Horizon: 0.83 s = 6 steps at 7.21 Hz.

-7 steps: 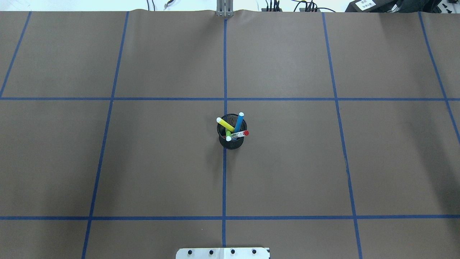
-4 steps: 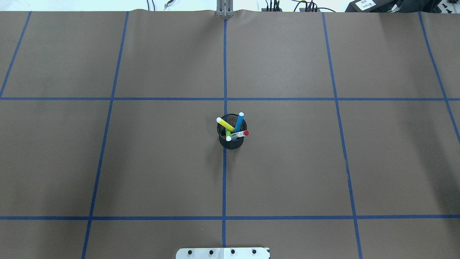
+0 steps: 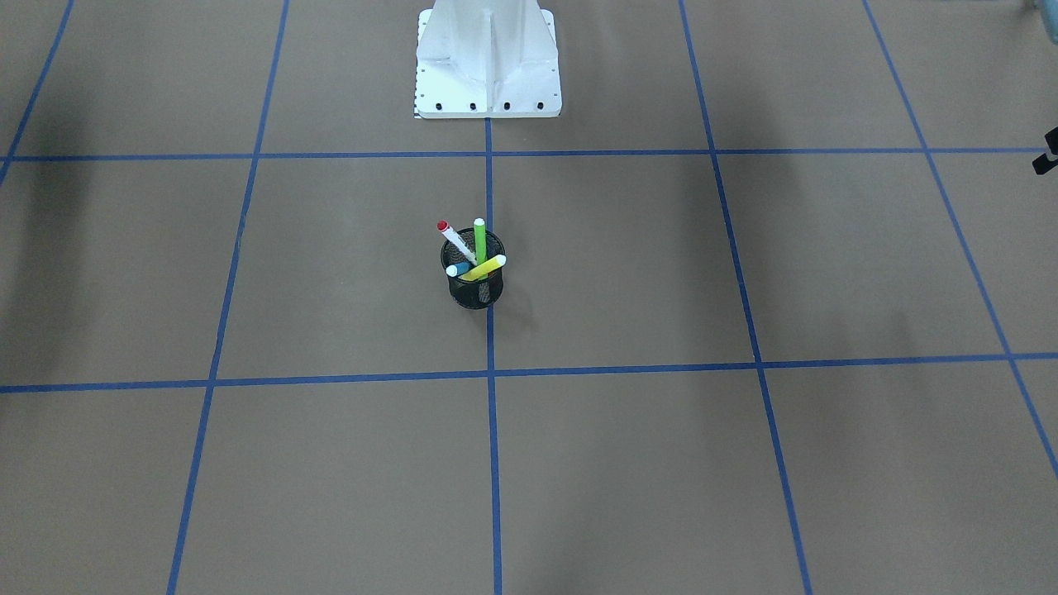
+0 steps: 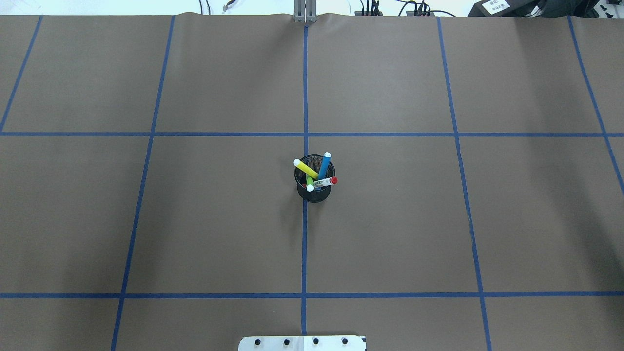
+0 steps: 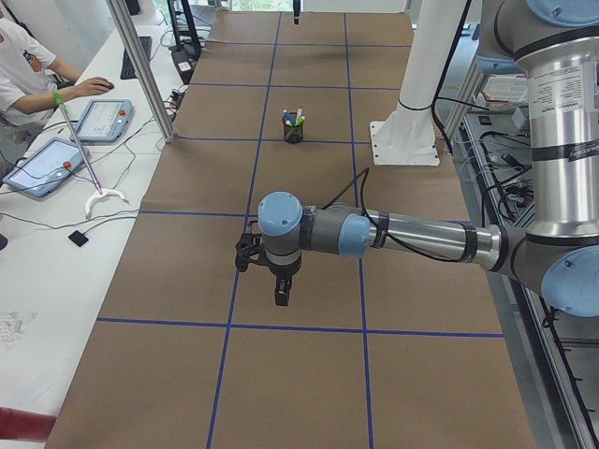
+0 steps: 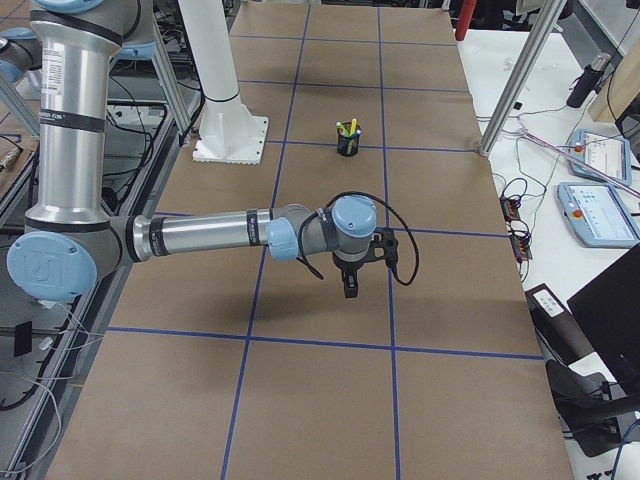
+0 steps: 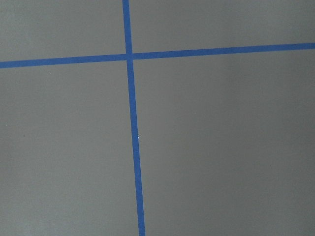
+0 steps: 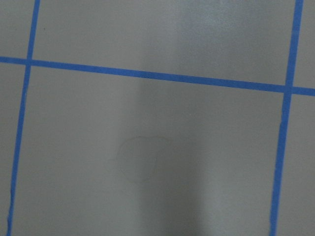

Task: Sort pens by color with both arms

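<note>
Four coloured marker pens (image 4: 322,168) in black wire-mesh cup (image 4: 314,195); my left gripper (image 5: 281,297) and right gripper (image 6: 349,288) hang well away, can't tell how open.

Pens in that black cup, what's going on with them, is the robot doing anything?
Nothing is being handled yet. The yellow pen, blue pen, green pen and white pen with the red cap all lean inside the black mesh cup at the middle of the table. The left gripper and right gripper hang over bare table toward opposite ends, well away from the cup, and neither has a pen.
</note>
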Each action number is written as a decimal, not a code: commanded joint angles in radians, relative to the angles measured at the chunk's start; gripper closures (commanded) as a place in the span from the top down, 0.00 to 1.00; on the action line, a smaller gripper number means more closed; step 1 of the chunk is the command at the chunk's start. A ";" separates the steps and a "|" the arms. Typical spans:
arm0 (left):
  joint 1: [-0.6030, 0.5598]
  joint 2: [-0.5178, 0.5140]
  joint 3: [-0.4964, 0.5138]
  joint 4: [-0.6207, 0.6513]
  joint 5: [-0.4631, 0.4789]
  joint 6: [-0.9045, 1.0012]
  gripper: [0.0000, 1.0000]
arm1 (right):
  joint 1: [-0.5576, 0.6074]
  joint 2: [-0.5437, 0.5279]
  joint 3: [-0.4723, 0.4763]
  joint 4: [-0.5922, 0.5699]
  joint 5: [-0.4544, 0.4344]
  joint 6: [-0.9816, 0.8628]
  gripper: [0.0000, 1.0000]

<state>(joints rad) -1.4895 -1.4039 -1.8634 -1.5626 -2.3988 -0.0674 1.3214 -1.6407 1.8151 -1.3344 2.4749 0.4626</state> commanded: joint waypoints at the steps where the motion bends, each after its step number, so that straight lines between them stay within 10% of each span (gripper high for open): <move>1: 0.000 -0.001 0.000 -0.001 0.000 0.000 1.00 | -0.121 0.103 0.013 0.063 -0.011 0.364 0.99; 6: 0.000 -0.001 0.003 0.001 0.000 0.001 1.00 | -0.509 0.471 0.035 -0.013 -0.235 1.014 0.97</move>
<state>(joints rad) -1.4895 -1.4052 -1.8613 -1.5618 -2.3992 -0.0660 0.8968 -1.2817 1.8531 -1.3016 2.3031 1.3536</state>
